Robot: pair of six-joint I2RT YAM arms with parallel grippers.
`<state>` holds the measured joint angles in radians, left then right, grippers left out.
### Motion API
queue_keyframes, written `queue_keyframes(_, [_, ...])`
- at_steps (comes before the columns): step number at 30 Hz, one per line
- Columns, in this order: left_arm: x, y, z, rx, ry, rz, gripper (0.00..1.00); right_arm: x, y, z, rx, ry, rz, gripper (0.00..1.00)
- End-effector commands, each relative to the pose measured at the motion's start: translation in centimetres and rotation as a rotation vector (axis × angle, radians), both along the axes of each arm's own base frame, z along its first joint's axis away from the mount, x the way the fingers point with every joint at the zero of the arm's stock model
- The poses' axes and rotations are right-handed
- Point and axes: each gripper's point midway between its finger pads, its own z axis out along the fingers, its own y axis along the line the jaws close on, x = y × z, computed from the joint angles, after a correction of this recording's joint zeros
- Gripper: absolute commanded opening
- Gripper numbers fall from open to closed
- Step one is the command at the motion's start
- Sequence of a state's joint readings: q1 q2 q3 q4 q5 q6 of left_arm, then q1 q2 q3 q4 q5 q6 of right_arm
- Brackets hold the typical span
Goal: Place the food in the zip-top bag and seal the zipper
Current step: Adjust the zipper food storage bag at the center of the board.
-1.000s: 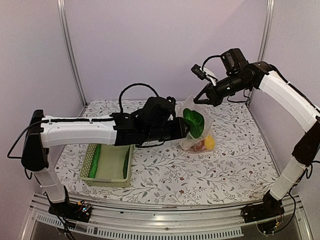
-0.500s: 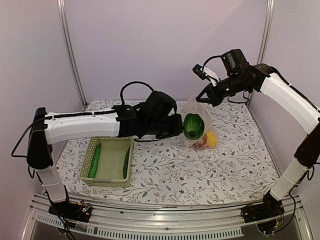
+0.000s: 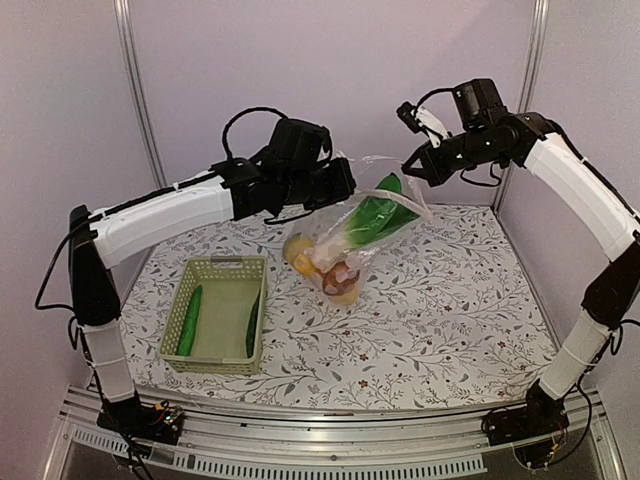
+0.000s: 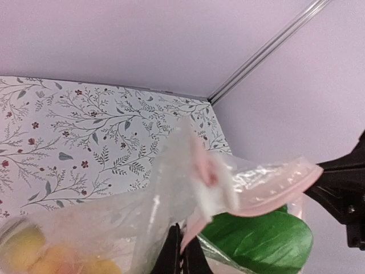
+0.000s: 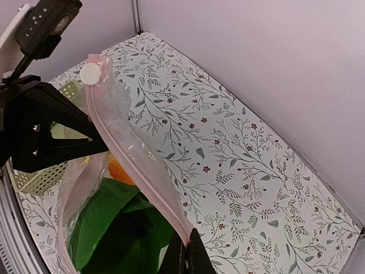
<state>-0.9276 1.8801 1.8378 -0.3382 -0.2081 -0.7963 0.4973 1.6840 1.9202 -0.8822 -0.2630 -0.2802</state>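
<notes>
1. Bag (image 3: 345, 240) is hanging mid-table (image 3: 470, 320), seemingly lifted off it, well apart from basket (image 3: 215, 270).
2. Left gripper (image 3: 338, 186) is pinching bag plastic under zipper (image 5: 134, 157); right gripper (image 3: 412, 166) is clamping the zipper's end.
3. Bok choy (image 3: 375, 215) is sitting inside the bag; cucumber (image 3: 190, 320) is lying in basket.

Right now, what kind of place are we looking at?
Probably a lab test cell, not a kitchen: plain walls with metal posts, a floral tablecloth, and a held-up bag of toy food with a basket nearby.
</notes>
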Motion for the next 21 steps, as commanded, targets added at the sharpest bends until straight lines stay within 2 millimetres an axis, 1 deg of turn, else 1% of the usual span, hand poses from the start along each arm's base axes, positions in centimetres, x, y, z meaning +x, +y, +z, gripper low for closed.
queue_keyframes(1, [1.2,0.0,-0.6,0.048,-0.007,-0.010,0.00,-0.2,-1.4,4.7,0.025,-0.138,-0.037,0.00])
queue_keyframes(3, [1.4,0.5,0.2,0.056,-0.035,0.007,0.00,-0.2,-1.4,4.1,0.017,-0.124,-0.034,0.00])
queue_keyframes(5, [1.7,1.3,-0.2,0.074,-0.037,0.035,0.00,0.2,-1.2,2.9,0.004,-0.098,-0.037,0.00])
queue_keyframes(6, [1.6,1.3,-0.4,0.065,-0.034,0.033,0.00,0.2,-1.0,2.3,0.008,-0.083,-0.028,0.00])
queue_keyframes(10, [0.7,-0.5,-0.8,-0.031,-0.023,-0.052,0.00,-0.5,0.5,-0.8,0.015,0.017,0.037,0.00])
queue_keyframes(11, [0.7,-0.9,-1.2,-0.034,-0.012,-0.062,0.00,-0.6,1.1,-2.1,0.011,0.059,0.056,0.00])
queue_keyframes(14, [0.7,-1.4,-2.3,-0.040,0.008,-0.085,0.00,-1.3,2.5,-4.5,0.020,0.141,0.112,0.00])
queue_keyframes(16, [0.6,-1.4,-2.6,-0.056,0.025,-0.089,0.00,-1.6,2.9,-5.1,0.020,0.163,0.128,0.00])
queue_keyframes(18, [0.3,-1.1,-2.6,-0.072,0.032,-0.093,0.00,-2.0,3.2,-5.3,0.030,0.179,0.149,0.00])
queue_keyframes(21, [-0.1,-0.1,-1.5,-0.109,0.010,-0.080,0.00,-2.7,3.6,-5.1,0.050,0.191,0.182,0.00])
